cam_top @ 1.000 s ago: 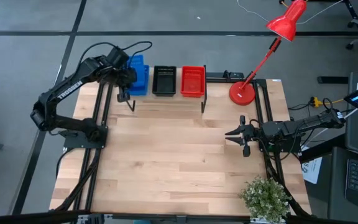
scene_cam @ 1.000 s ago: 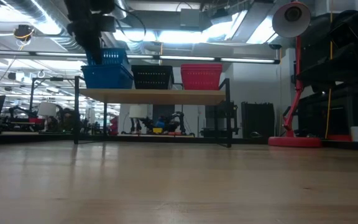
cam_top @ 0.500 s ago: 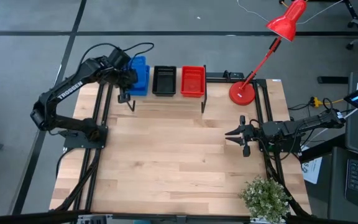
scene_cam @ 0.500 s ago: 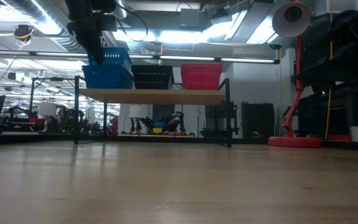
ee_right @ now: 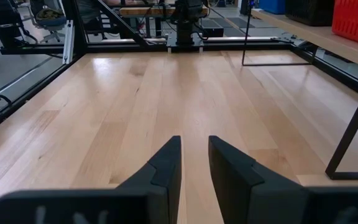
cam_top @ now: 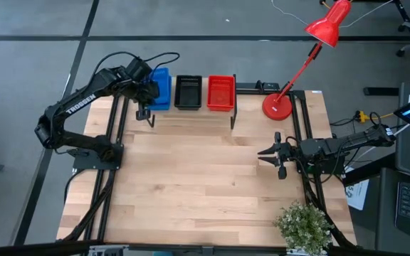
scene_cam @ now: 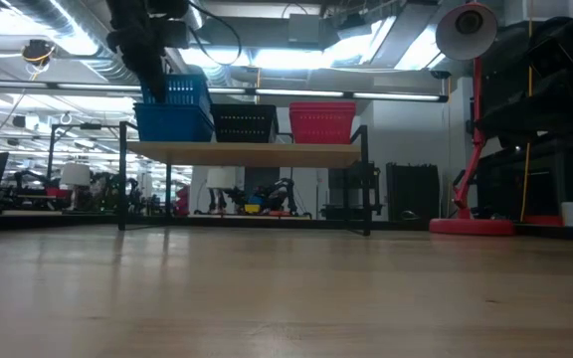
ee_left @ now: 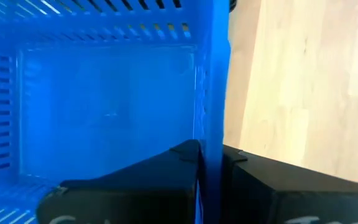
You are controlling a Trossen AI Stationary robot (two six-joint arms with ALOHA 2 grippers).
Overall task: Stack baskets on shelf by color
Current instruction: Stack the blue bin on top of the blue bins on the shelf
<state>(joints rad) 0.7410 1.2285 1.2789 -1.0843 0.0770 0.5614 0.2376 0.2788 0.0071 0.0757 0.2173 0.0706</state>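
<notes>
The shelf (scene_cam: 247,151) stands at the table's far side on thin black legs. Blue baskets (scene_cam: 174,122) sit at its left end, black baskets (cam_top: 188,92) in the middle and red baskets (cam_top: 221,92) on the right. My left gripper (ee_left: 213,158) is at the shelf's left end, shut on the top blue basket (scene_cam: 187,89). This basket is tilted over the blue ones beneath. My right gripper (cam_top: 272,158) waits above the table's right side, open by a narrow gap, touching nothing. My left gripper pinches the top blue basket's side wall (ee_left: 211,134), one finger (ee_left: 182,155) inside the basket and the other outside. It comes slanting from above on the table's left. The basket sits tilted in the blue basket below (scene_cam: 174,122). I cannot tell whether it rests there.
A red desk lamp (cam_top: 277,105) stands on the far right of the table, its head (cam_top: 329,21) reaching beyond the far edge. A potted plant (cam_top: 305,226) sits at the near right corner. Bare wooden tabletop (cam_top: 198,185) lies in front of the shelf.
My left gripper has barely moved the top blue basket, over the blue baskets on the shelf. It has kept its hold.
</notes>
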